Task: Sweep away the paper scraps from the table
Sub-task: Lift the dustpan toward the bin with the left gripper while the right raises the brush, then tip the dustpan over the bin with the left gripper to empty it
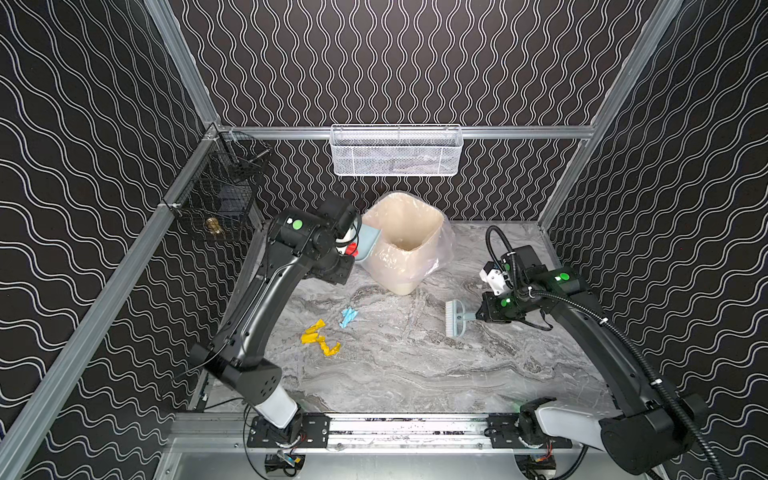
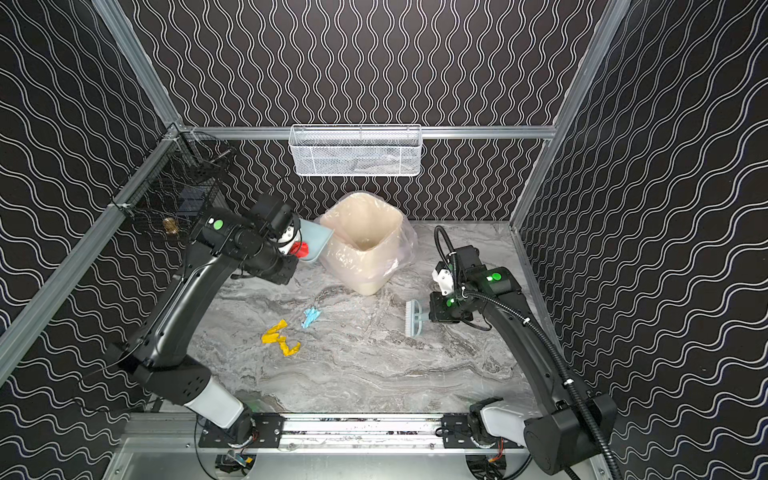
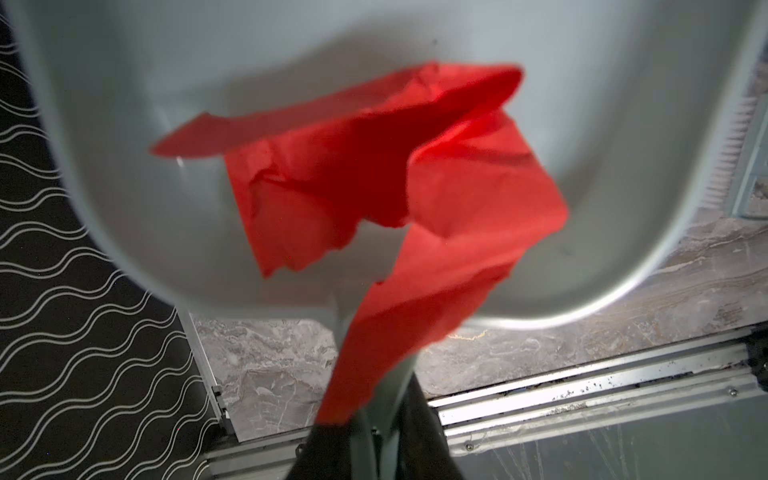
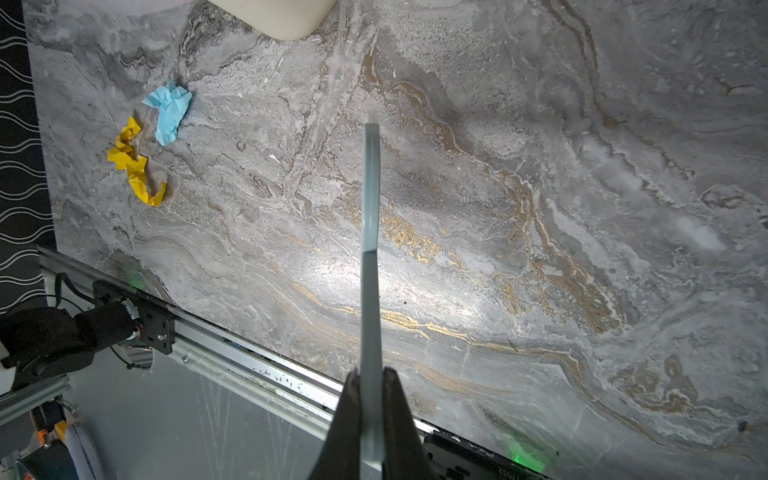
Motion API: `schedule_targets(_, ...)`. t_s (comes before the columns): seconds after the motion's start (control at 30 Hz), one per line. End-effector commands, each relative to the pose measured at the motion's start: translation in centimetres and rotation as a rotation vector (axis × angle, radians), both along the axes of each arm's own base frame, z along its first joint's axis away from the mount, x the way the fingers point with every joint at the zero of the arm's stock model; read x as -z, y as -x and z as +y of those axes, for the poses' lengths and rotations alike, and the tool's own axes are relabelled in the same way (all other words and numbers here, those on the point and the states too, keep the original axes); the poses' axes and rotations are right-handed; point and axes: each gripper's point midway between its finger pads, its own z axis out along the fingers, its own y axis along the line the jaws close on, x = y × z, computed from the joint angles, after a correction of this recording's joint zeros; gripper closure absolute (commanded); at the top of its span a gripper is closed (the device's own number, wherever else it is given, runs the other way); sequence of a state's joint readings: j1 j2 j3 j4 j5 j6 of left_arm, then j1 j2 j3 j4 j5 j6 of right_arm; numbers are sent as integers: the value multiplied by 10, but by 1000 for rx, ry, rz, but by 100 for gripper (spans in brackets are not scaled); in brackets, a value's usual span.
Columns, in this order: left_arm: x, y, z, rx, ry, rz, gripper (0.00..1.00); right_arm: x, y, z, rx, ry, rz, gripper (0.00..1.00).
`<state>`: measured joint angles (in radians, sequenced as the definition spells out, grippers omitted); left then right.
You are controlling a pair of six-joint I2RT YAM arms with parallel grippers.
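Note:
My left gripper (image 3: 374, 430) is shut on the handle of the pale blue dustpan (image 1: 370, 244), held raised and tilted beside the bin. A red paper scrap (image 3: 374, 174) lies in the pan and trails down over the handle; it also shows as the red scrap (image 2: 300, 248). On the marble table (image 1: 415, 365) lie yellow paper scraps (image 1: 320, 337) and a light blue scrap (image 1: 347, 317), both left of centre. My right gripper (image 4: 371, 380) is shut on the handle of the pale blue brush (image 1: 455, 318), which hangs just over the table at the right, well away from the scraps.
A cream bin (image 1: 405, 241) lined with a clear bag stands at the back centre. A white mesh basket (image 1: 395, 151) hangs on the back wall and a black wire basket (image 1: 220, 191) on the left rail. An aluminium rail (image 1: 407, 428) runs along the front edge.

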<state>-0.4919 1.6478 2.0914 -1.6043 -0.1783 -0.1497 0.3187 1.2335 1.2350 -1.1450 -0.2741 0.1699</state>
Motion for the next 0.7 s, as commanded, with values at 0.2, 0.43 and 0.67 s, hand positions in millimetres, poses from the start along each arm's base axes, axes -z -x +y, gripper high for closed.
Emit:
schedule_targets(0.2, 6, -30, 12, 2, -117, 23, 100, 0, 3, 3, 33, -41, 8, 100)
schedule_targets(0.43, 5, -65, 24, -37, -249, -35, 100, 1, 3, 2, 27, -34, 18, 100)
schedule_targets(0.67, -5, -97, 28, -62, -361, -130, 100, 7, 4, 2, 22, -28, 49, 100)
